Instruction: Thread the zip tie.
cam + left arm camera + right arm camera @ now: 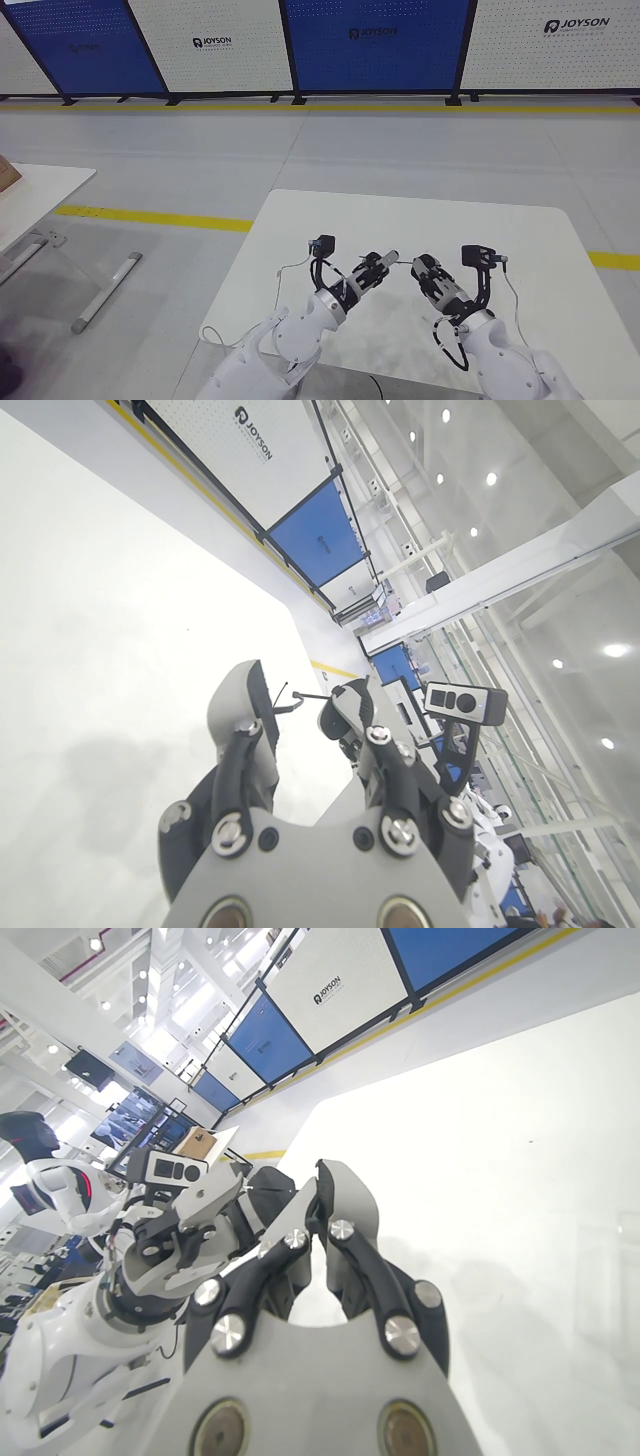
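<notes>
While right jaws pinch zip tie point(290, 706), left jaws parted around it

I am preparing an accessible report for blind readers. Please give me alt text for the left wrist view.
A thin black zip tie crosses the gap between the open fingers of the left gripper, seen from behind, above a white table. Beyond the table edge stand blue and white panels under a bright hall ceiling.

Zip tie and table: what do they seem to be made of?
The zip tie looks like matte black plastic, probably nylon: a thin strip that bends slightly. The table has a smooth white top with faint shadows, maybe laminate or painted board; unclear which.
</notes>
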{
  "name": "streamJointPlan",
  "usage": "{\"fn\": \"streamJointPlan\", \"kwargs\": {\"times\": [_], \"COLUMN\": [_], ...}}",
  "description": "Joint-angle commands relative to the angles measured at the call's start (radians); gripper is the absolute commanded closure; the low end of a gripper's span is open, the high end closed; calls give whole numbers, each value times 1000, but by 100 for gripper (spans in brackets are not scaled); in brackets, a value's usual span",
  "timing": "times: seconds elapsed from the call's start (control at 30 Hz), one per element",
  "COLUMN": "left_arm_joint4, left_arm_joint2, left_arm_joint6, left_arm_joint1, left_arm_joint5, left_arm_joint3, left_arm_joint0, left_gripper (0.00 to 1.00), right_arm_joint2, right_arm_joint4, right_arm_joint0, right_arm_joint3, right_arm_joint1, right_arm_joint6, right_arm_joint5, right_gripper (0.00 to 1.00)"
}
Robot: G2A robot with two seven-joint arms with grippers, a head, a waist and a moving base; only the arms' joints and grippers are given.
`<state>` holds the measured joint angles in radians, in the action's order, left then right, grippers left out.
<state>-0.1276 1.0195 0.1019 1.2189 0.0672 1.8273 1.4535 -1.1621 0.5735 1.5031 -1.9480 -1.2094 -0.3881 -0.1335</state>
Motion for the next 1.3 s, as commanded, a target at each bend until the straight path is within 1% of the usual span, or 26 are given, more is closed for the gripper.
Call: {"fn": "streamJointPlan", "kwargs": {"times": [0.0, 0.07, 0.13, 0.17, 0.2, 0.23, 0.27, 0.3, 0.5, 0.63, 0.77, 0.87, 1.13, 1.2, 1.23, 1.27], "left_arm_joint4": [-4, -7, -2, 0, 0, 0, -1, -1, -8, -9, -14, -21, -33, -28, -27, -26], "left_arm_joint2": [-3, -6, -9, -10, -11, -12, -13, -14, -11, -9, -8, -3, 4, 9, 10, 11], "left_arm_joint6": [4, 7, 6, 6, 7, 7, 8, 10, 19, 24, 40, 49, 64, 51, 47, 43], "left_arm_joint1": [1, 1, 3, 3, 4, 5, 5, 5, 5, 5, 3, 1, -3, -2, -2, -2], "left_arm_joint5": [1, 2, 5, 6, 6, 7, 7, 7, 6, -3, -29, -39, -49, -44, -40, -38], "left_arm_joint3": [-2, -5, -10, -12, -15, -17, -18, -19, -20, -15, -6, 2, 8, 10, 11, 11], "left_arm_joint0": [-2, -4, -7, -9, -11, -13, -15, -16, -21, -19, -11, -2, 10, 12, 12, 11], "left_gripper": [62, 65, 62, 64, 71, 73, 85, 100, 100, 100, 100, 100, 100, 100, 100, 100], "right_arm_joint2": [3, 4, 6, 6, 7, 7, 7, 8, 8, 10, 17, 19, 8, 7, 6, 6], "right_arm_joint4": [2, 3, 4, 5, 6, 8, 12, 15, 17, 20, 25, 23, -1, -5, -8, -12], "right_arm_joint0": [-1, -1, -2, -2, -2, -1, 0, 1, 8, 7, 2, 1, 3, 2, 2, 2], "right_arm_joint3": [-2, -2, -2, -2, -2, -3, -4, -6, -18, -18, -17, -17, -20, -19, -18, -18], "right_arm_joint1": [-1, -2, -2, -3, -3, -3, -3, -4, -5, -6, -7, -8, -9, -10, -10, -10], "right_arm_joint6": [1, 3, 5, 6, 8, 10, 14, 16, 17, 10, 2, 0, -5, -11, -13, -14], "right_arm_joint5": [-1, 0, 2, 2, 1, 0, -3, -5, -4, -4, -7, -5, -3, -6, -8, -9], "right_gripper": [100, 100, 100, 100, 100, 100, 100, 100, 100, 100, 100, 100, 100, 100, 88, 80]}}
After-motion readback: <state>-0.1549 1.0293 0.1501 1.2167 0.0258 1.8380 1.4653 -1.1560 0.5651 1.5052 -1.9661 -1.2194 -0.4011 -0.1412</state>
